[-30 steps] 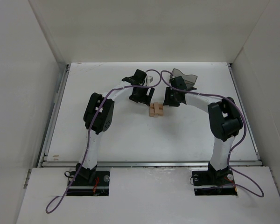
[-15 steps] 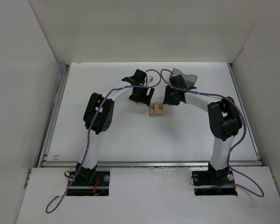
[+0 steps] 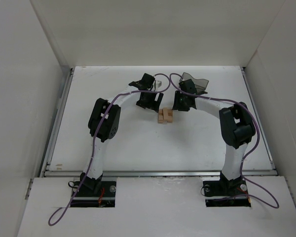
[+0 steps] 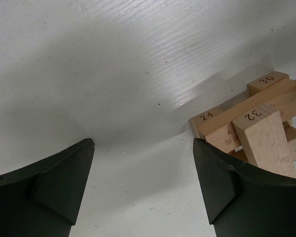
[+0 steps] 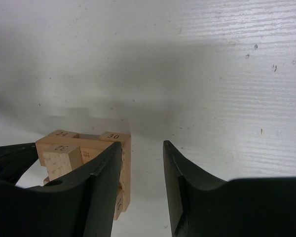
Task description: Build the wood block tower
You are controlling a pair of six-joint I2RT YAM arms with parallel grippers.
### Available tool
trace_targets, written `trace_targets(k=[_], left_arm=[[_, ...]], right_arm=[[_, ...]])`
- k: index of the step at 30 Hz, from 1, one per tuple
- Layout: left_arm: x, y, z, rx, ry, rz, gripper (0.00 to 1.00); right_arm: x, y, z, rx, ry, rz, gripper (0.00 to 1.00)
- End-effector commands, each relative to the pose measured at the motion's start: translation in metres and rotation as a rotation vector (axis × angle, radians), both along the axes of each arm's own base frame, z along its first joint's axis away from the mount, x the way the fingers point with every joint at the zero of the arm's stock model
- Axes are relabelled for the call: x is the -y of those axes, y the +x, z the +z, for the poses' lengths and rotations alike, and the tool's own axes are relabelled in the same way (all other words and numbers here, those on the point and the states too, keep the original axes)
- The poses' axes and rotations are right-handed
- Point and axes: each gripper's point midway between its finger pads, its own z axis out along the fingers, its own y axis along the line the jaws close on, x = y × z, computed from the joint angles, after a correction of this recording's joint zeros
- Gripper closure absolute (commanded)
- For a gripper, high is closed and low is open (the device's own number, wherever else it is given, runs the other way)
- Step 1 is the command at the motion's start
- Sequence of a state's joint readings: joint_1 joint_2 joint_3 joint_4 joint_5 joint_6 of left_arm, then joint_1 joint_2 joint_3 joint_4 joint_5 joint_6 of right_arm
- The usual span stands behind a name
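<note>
Desk (image 3: pixel 118 148): white, carrying everything.
Left arm (image 3: pixel 104 121): reaching in from the left toward the middle.
Right arm (image 3: pixel 237 126): reaching in from the right toward the middle.
Bin (image 3: pixel 195 81): dark grey, sitting at the far side of the desk, just behind the right arm's wrist.
Tower (image 3: pixel 165 116): standing mid-desk between the two pincers, its bars lying crosswise in layers.
Left pincer (image 4: pixel 143 148): gaping wide, gripping nothing, hanging just left of the tower.
Right pincer (image 5: pixel 142 145): standing narrowly open, gripping nothing, with the tower just beside one finger.
Top block (image 4: pixel 264 140): stamped 32 on its end, lying crosswise on the bar beneath.
</note>
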State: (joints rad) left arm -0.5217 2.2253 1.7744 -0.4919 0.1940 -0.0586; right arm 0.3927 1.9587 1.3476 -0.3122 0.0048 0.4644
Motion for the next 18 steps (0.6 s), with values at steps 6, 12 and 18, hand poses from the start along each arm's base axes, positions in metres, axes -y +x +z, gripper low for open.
trace_targets(k=[6, 12, 18], left_arm=[[-0.007, -0.007, 0.021, 0.004, -0.002, 0.024, 0.20], [-0.010, -0.005, 0.025, 0.021, 0.008, 0.033, 0.20], [-0.015, 0.002, 0.030, 0.038, 0.020, 0.053, 0.20]], right_arm=[[-0.004, 0.011, 0.015, 0.046, 0.014, -0.010, 0.55], [0.000, 0.012, 0.023, 0.061, 0.004, -0.023, 0.55], [0.004, 0.009, 0.027, 0.067, -0.009, -0.034, 0.55]])
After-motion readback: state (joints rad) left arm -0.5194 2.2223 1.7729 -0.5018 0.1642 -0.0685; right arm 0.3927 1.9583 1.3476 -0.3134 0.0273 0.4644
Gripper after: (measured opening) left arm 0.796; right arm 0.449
